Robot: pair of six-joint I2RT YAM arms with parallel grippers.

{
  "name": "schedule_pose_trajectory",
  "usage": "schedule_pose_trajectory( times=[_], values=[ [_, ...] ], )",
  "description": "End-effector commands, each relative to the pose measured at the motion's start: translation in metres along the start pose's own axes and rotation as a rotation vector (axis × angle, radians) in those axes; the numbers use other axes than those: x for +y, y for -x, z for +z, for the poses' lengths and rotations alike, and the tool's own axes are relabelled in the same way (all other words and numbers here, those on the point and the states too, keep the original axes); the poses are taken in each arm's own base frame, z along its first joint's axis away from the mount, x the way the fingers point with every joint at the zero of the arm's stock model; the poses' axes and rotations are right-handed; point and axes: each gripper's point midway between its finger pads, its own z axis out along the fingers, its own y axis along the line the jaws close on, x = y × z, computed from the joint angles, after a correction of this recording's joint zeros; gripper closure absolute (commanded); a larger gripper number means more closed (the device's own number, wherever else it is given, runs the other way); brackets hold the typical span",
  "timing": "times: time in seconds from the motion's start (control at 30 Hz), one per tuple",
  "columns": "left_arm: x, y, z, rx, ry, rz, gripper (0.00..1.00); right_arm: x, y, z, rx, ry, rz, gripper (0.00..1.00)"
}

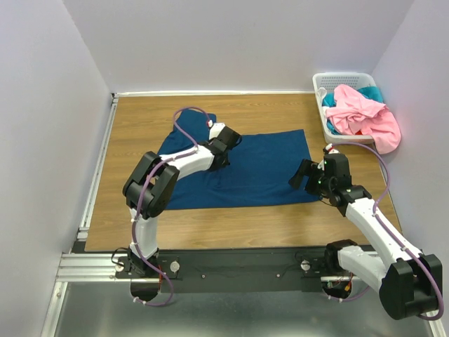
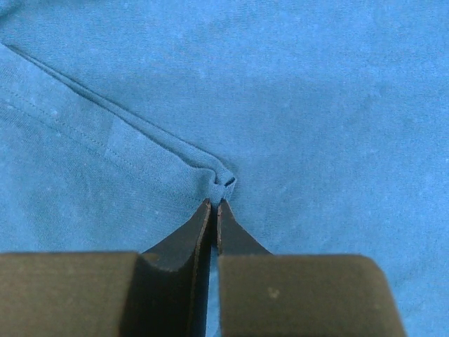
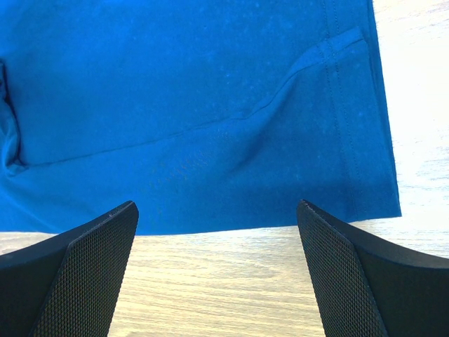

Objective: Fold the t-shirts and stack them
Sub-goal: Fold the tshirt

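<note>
Where the one dark blue cloth t-shirt (image 1: 259,168) lies spread flat on the wooden counter (image 1: 140,119), the left tool (image 2: 214,203) sits on its back-left part, fingers pressed together, pinching a small pucker of fabric. Over the shirt's right edge the right tool (image 3: 216,206) is spread wide, holding nothing. Three tees total: the other two, one pink t-shirt (image 1: 361,116) and one teal t-shirt (image 1: 372,93), are heaped in the single white slatted plastic basket (image 1: 344,75) at the counter's back-right corner, pink draped over its rim.
</note>
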Motion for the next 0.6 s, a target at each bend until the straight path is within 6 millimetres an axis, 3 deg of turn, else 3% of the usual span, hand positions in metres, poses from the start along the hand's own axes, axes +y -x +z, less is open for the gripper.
schedule_pose_trajectory(
  times=[0.0,0.03,0.13,0.3,0.33,0.4,0.43,0.47,0.57],
  values=[
    [0.0,0.014,-0.006,-0.046,0.034,-0.011,0.82,0.003,-0.002,-0.001,-0.003,0.027,-0.011,0.0],
    [0.001,0.013,-0.004,-0.043,0.041,-0.01,0.69,0.003,-0.002,-0.001,-0.001,0.026,-0.01,0.0],
    [-0.001,0.019,-0.004,-0.05,0.046,-0.018,0.47,0.004,-0.002,-0.002,-0.002,0.03,-0.012,0.0],
    [0.0,0.035,-0.021,-0.093,0.041,-0.052,0.2,0.007,0.0,-0.004,-0.01,0.049,-0.019,0.0],
    [0.001,0.046,-0.034,-0.126,0.025,-0.076,0.14,0.009,0.0,-0.004,-0.012,0.062,-0.024,0.0],
    [0.018,0.043,-0.047,-0.155,0.04,-0.11,0.06,0.009,0.0,-0.004,-0.019,0.062,-0.027,0.0],
    [0.016,0.055,-0.057,-0.188,0.011,-0.145,0.06,0.008,-0.002,-0.003,-0.018,0.056,-0.031,0.0],
    [0.026,0.043,-0.055,-0.174,0.014,-0.148,0.05,0.009,-0.002,-0.002,-0.022,0.062,-0.033,0.0],
    [0.04,0.043,-0.068,-0.2,-0.039,-0.217,0.05,0.026,-0.012,0.003,0.01,0.105,-0.046,0.0]
  ],
)
